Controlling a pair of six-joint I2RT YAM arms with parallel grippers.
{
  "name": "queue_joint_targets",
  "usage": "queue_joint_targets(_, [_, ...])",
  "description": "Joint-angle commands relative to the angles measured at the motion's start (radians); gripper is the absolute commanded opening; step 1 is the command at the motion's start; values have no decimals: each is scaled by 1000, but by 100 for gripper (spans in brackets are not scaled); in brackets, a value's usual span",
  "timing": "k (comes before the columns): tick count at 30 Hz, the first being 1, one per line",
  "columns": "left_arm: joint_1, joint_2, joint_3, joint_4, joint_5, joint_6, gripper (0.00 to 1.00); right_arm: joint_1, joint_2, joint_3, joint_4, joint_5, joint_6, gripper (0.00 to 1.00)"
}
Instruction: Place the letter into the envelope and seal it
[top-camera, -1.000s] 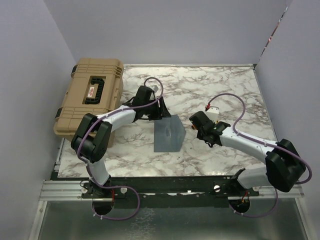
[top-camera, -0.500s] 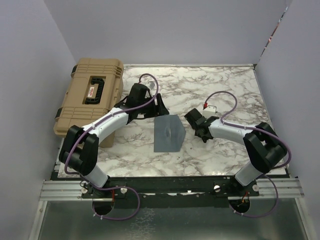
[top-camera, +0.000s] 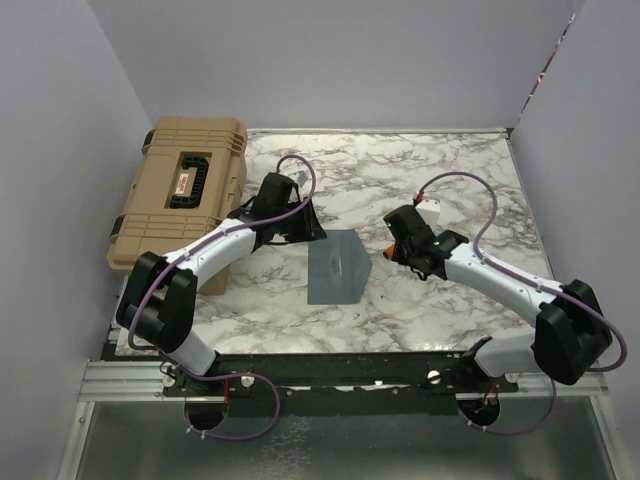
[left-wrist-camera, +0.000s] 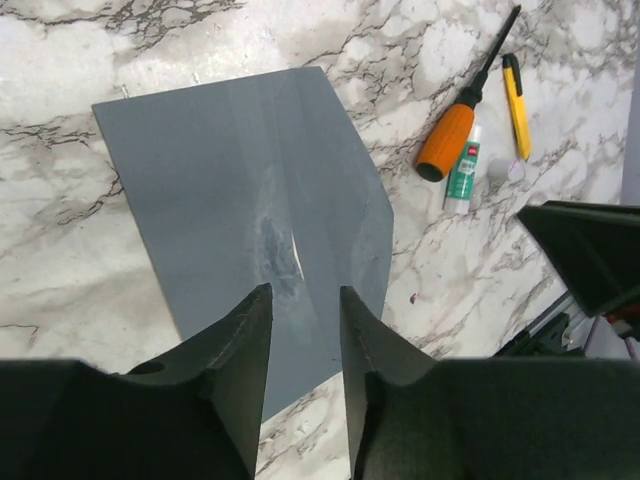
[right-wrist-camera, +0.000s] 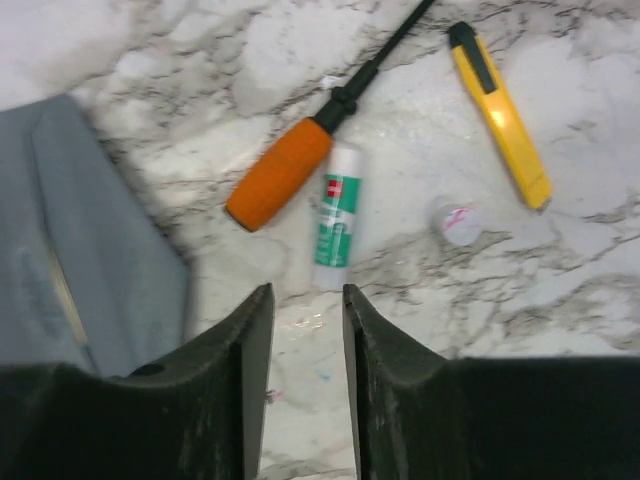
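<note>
Table: white marble-patterned table (top-camera: 400, 160) between plain lilac walls, with a tan hard case (top-camera: 185, 200) at its left edge.
Envelope: the grey-blue envelope (left-wrist-camera: 220, 170) lies flat at mid-table, between the two arms, creased down the middle, with a dull smear by the seam. Its flap is open, spread out flat to the right.
Letter: no cream sheet lies loose in any view. A thin pale sliver (left-wrist-camera: 292, 255) at the envelope's seam suggests the letter is inside.
Left jaws: parted by a narrow gap and empty, hanging above the near end of the envelope.
Right jaws: also a narrow gap and nothing held, hanging over bare table just below the glue stick (right-wrist-camera: 338, 215).
Risk, flap: if the glue does not take, the flap could spring up after folding once nothing presses it.
Risk, drag: jaws lowered onto the paper and moved sideways could slide or crumple the envelope, which is light and unweighted.
Risk, clutter: a low sweep of the right arm (top-camera: 490, 280) could knock the tools lying close under it.
Count: one envelope, one glue stick, one loose cap (right-wrist-camera: 457, 222), one orange-handled screwdriver (right-wrist-camera: 280, 185), one yellow cutter (right-wrist-camera: 500, 110), one case, two arms.
</note>
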Motion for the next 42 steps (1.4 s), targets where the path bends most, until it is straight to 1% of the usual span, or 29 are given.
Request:
queue_joint_targets(1, [-7,21,-28,-6,19,-6,25,-6,-58,8,59,-159,-39,22])
queue_joint_targets(2, [-15,30,-33,-5,17,-7,20,-7,-52,6,69,-176,-33,14])
queue_joint_targets(4, [-34,52,-42,0,5,-2,13,-6,-24,5,86,-201,-20,5])
queue_joint_targets(6, [-49,71,-50,2,-18,-3,8,-8,8,8,88,-219,-5,3])
queue_joint_targets(12, [-69,89,-98,1,-92,-30,0,-10,32,-47,150,-322,18,2])
queue_joint_targets(16, [-86,109,-139,2,-114,-91,0,-14,60,-96,205,-424,39,0])
queue_joint_targets(20, [-119,125,-152,0,-152,-111,0,-16,86,-123,241,-458,49,0])
queue_joint_targets(23, [-123,129,-161,-4,-177,-118,0,-16,115,-125,257,-475,34,0])
queue_joint_targets(27, [-126,130,-178,-8,-197,-126,0,-17,150,-149,325,-526,36,0])
queue_joint_targets(28, [-127,131,-182,-8,-198,-129,0,-17,151,-158,349,-566,35,0])
queue_joint_targets(34, [-127,136,-192,-5,-199,-141,0,-26,142,-204,488,-681,18,0])
queue_joint_targets(38, [-127,138,-189,-6,-195,-143,0,-27,92,-244,611,-751,7,0])
queue_joint_targets(42, [-129,137,-191,1,-162,-155,0,-26,60,-248,620,-764,-12,0])
